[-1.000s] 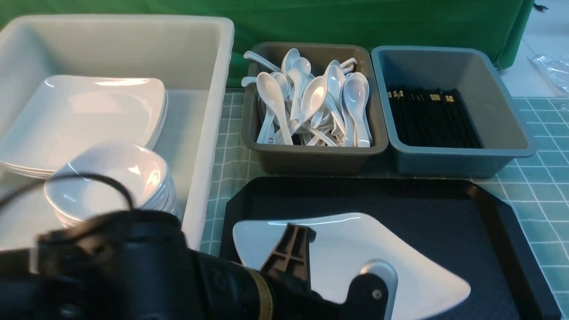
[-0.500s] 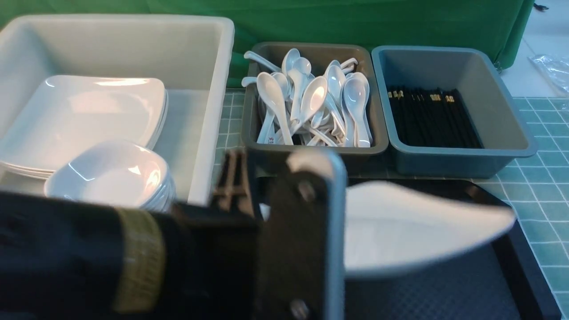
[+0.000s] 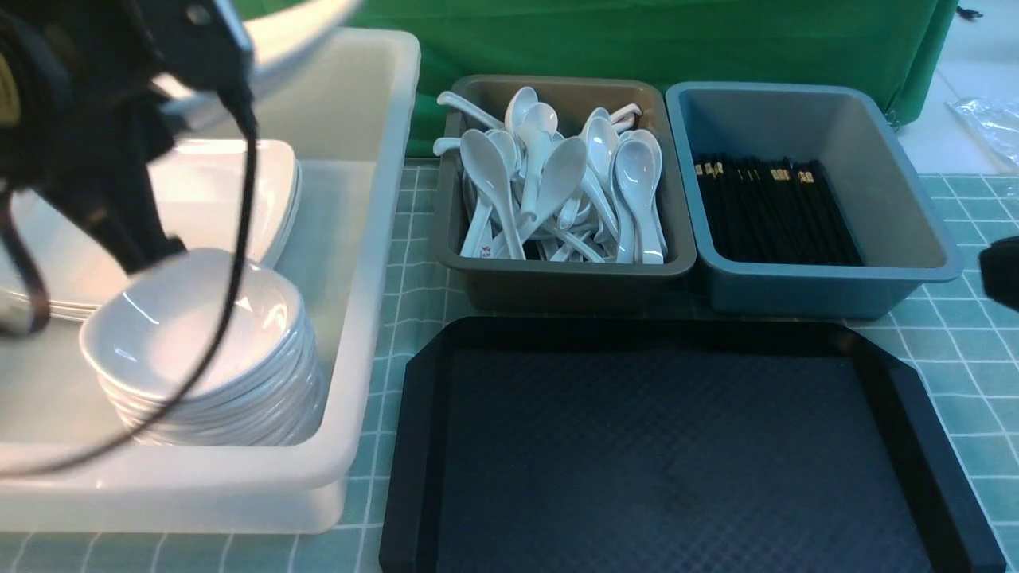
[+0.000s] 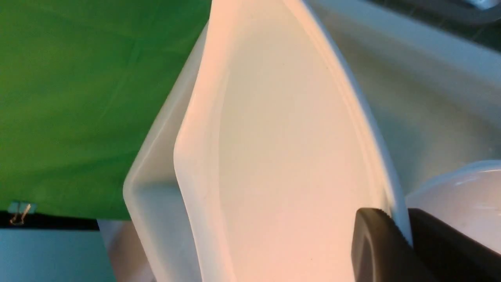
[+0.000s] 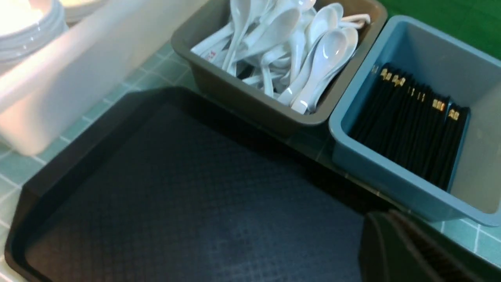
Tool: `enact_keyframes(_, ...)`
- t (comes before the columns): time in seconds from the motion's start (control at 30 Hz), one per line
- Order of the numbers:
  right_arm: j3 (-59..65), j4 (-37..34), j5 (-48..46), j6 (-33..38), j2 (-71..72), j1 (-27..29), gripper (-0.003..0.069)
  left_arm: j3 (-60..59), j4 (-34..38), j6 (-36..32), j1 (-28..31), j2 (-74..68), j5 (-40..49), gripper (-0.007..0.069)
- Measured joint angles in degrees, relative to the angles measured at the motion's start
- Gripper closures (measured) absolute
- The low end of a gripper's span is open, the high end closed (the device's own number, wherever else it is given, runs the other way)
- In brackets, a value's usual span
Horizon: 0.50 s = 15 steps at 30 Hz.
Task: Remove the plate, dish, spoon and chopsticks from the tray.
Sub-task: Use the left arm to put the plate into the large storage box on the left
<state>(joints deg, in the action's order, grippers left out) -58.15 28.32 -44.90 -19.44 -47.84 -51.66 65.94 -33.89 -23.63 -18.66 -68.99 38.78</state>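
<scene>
The plate (image 4: 289, 149) is off the tray and held in the air above the far part of the white tub (image 3: 374, 239). In the front view only its rim shows, at the upper edge. The left tool (image 4: 406, 239) is clenched on the plate: one finger lies on the upper face and the other on the underside, with the rim pinched between them (the rest of the plate extends away from the tool, toward the tub's corner).

Below the left arm, inside the tub, a stack of plates (image 3: 239, 183) lies at the back and a stack of small dishes (image 3: 199, 342) at the front.

The tray (image 3: 677, 446) lies on the desk (image 3: 955, 350) just beside the tub, with its diamond-textured floor in full view. Behind it stand a brown-grey bin (image 3: 557, 282) holding a heap of white spoons (image 3: 557, 191) and a blue-grey bin (image 3: 796, 290) holding a row of black chopsticks (image 3: 772, 211).

The right tool (image 5: 411, 250) is clenched, gripping no item, near the tray's corner beside the blue-grey bin, well apart from the plate.
</scene>
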Motion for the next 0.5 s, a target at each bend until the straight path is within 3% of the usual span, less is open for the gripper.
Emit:
enact_keyframes(0.07, 0.00, -0.07, 0.05, 1.01, -0.07, 0.00, 0.0637, 0.00, 0.01, -0.22, 4.84, -4.85, -3.67, 0.0592)
enact_keyframes(0.17, -0.11, -0.07, -0.01, 1.57, -0.07, 0.00, 0.0637, 0.05, -1.75, -0.22, 7.28, -9.33, -5.85, 0.0592)
enact_keyframes(0.5, -0.25, -0.24, -1.57, 3.03, -0.07, 0.00, 0.0637, 0.05, -9.06, 2.54, 8.48, -21.11, -7.56, 0.0591)
